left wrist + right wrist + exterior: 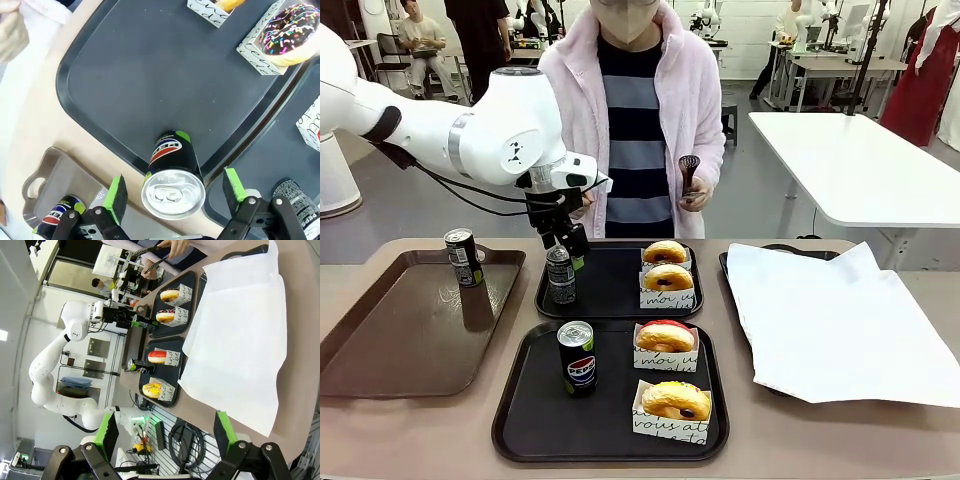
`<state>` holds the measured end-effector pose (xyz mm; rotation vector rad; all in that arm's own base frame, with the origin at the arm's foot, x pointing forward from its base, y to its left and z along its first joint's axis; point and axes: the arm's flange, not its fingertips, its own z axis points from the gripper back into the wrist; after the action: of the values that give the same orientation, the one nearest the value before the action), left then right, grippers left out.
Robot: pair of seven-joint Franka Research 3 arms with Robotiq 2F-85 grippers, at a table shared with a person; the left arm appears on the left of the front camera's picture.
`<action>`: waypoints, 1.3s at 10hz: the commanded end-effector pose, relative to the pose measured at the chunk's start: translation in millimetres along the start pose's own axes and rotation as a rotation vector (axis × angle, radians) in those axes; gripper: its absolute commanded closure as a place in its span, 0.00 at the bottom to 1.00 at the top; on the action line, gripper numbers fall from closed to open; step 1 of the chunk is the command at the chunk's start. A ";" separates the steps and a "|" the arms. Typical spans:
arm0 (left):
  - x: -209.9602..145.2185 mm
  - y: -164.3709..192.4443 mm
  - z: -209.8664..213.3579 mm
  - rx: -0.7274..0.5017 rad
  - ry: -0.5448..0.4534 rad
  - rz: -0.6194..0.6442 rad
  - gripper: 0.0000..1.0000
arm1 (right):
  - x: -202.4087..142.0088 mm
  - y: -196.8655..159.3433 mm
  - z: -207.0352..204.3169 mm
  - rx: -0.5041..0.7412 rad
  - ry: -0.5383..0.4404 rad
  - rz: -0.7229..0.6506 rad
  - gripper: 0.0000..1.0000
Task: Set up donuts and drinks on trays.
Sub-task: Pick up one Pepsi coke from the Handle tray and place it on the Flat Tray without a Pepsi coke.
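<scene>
Drinks: a slim black aluminium can with a red-white-blue logo (pixel 172 175) stands upright on the far black plastic tray (pixel 610 300), just inside its rim on the robot's left.
Left end effector: the black two-finger end effector with green pads (pixel 175 192) hangs over that can, its fingers spread wide on either side of the silver top with a clear gap at each pad. It grips nothing.
Far tray donuts: a golden-glazed ring donut (pixel 665 251) and a chocolate-topped one with coloured sprinkles (pixel 668 278) sit one behind the other in white paper sleeves with black script, on the side of the tray away from the can.
Near tray: a second black tray (pixel 520 430) carries a black Pepsi can (pixel 577 357) on its left, with a red-iced donut (pixel 665 336) and a yellow-glazed donut (pixel 675 400) in sleeves on its right.
Brown tray: a larger glossy brown tray (pixel 380 350) lies at the left of the bench, one more slim can (pixel 463 257) upright near its far edge.
Right end effector: the other end effector (pixel 165 432) is held high above the bench, fingers wide apart, nothing between them.
White paper: a large white sheet (pixel 830 320) covers the right side of the bench.
Person: a figure in a pink fleece jacket over a striped top (pixel 635 120) stands at the far side holding dark tongs (pixel 688 172).
</scene>
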<state>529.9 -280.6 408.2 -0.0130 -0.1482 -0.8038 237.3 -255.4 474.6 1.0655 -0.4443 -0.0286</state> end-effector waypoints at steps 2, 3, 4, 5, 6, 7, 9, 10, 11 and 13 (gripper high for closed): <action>-9.8 -9.1 14.6 0.023 -0.005 -0.013 0.00 | 2.4 0.2 0.0 0.025 -0.015 0.019 0.00; -12.1 -12.6 23.7 0.026 -0.003 0.025 0.00 | 2.4 0.2 0.0 0.025 -0.015 0.019 0.00; -19.9 -16.3 37.7 0.039 0.005 0.052 0.00 | 2.4 0.2 0.0 0.025 -0.015 0.019 0.00; -33.1 -14.8 55.8 0.054 -0.009 0.047 0.00 | 2.4 0.2 0.0 0.025 -0.015 0.019 0.00; -49.3 -10.1 75.6 0.048 -0.025 0.091 0.00 | 2.4 0.2 0.0 0.025 -0.015 0.019 0.00; -70.6 0.0 96.2 0.011 -0.024 0.186 0.00 | 2.4 0.2 0.0 0.025 -0.015 0.019 0.00; -109.6 17.9 115.0 0.033 -0.035 0.304 0.00 | 2.4 0.2 0.0 0.025 -0.015 0.019 0.00; -124.0 27.1 120.8 0.044 -0.042 0.357 0.00 | 2.4 0.2 0.0 0.025 -0.015 0.019 0.00; -139.3 34.1 123.4 0.037 -0.036 0.387 0.00 | 2.4 0.2 0.0 0.025 -0.015 0.019 0.00; -163.4 39.9 124.3 0.019 -0.024 0.420 0.00 | 2.4 0.2 0.0 0.025 -0.015 0.019 0.00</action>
<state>442.0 -126.5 513.2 -0.0184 -0.1780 -0.4076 237.4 -255.3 474.5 1.0656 -0.4438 -0.0283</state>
